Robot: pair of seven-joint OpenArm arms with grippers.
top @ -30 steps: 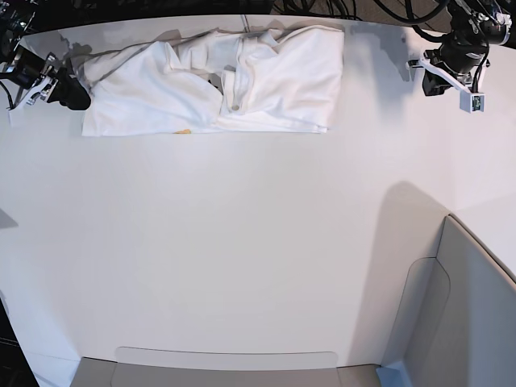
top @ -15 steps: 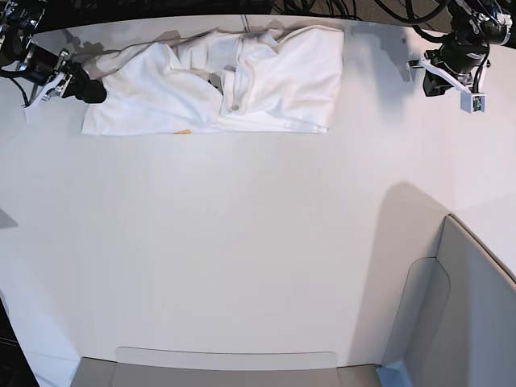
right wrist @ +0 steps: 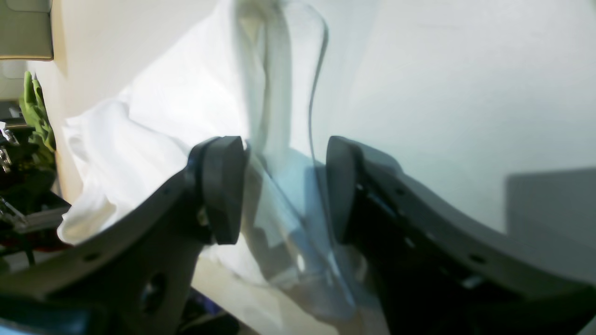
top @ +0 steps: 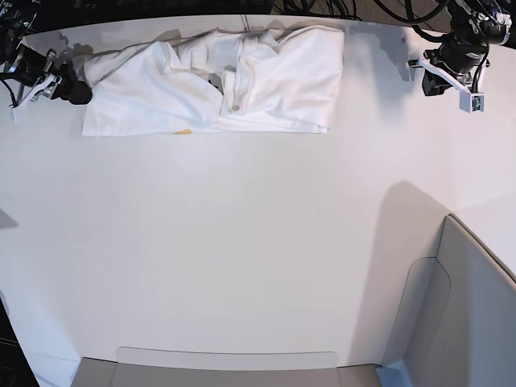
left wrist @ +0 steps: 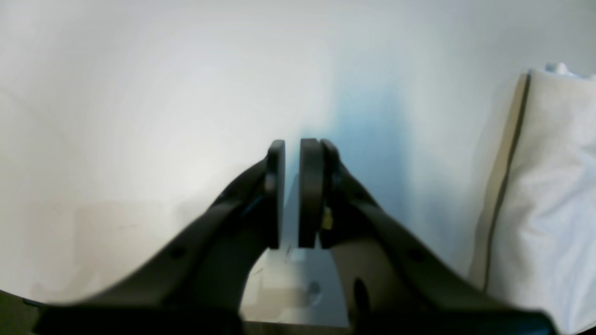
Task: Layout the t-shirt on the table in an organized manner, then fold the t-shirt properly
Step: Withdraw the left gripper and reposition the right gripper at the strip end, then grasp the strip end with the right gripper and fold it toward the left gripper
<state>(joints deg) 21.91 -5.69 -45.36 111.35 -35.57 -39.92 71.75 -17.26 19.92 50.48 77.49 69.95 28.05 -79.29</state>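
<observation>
The white t-shirt [top: 242,81] lies crumpled along the far edge of the white table [top: 242,242], with folds bunched at its middle. My right gripper [top: 74,89] is at the shirt's left end and stands open. In the right wrist view its open jaws [right wrist: 283,144] frame a blurred edge of the t-shirt [right wrist: 153,139] without closing on it. My left gripper [top: 431,74] hovers right of the shirt, apart from it. Seen from the left wrist, the left gripper [left wrist: 291,144] is shut to a thin slit over bare table with nothing between its pads.
A grey panel [top: 476,314] fills the near right corner and another strip [top: 226,363] runs along the near edge. Cables and dark gear [top: 339,6] lie behind the far edge. A pale wrinkled surface with a tan border [left wrist: 549,209] sits at the right of the left wrist view.
My right gripper pushed right toward the shirt's left end, then drew back left to about where it began. The shirt's left end shifted slightly. The left arm stayed still.
</observation>
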